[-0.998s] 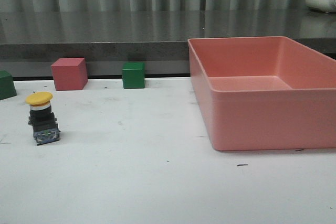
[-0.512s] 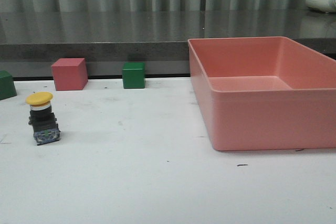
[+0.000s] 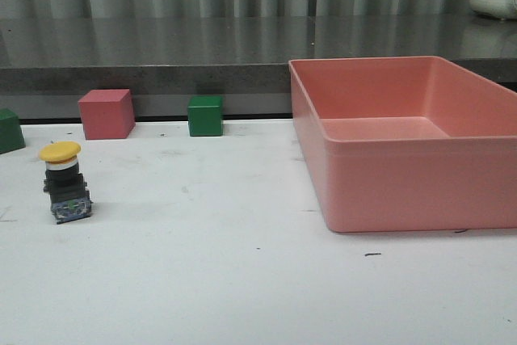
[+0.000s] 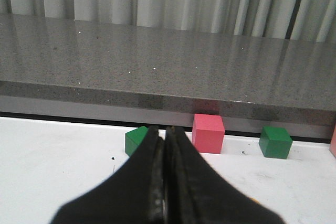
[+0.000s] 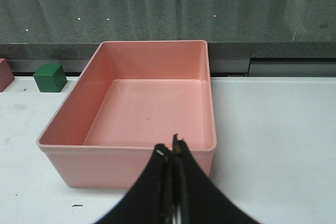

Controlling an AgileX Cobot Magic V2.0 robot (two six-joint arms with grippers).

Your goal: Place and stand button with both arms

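Observation:
The button (image 3: 65, 182) stands upright on the white table at the left in the front view, yellow cap on top, black body and bluish terminal end below. Neither arm shows in the front view. In the left wrist view my left gripper (image 4: 165, 129) is shut with nothing between its fingers; a sliver of yellow (image 4: 254, 199) peeks past its right finger. In the right wrist view my right gripper (image 5: 170, 149) is shut and empty, held in front of the pink bin (image 5: 79, 116).
A large pink bin (image 3: 404, 191) fills the right side of the table. Along the back edge sit a pink cube (image 3: 106, 114), a green cube (image 3: 205, 115) and another green cube (image 3: 10, 130) at the far left. A grey counter ledge runs behind.

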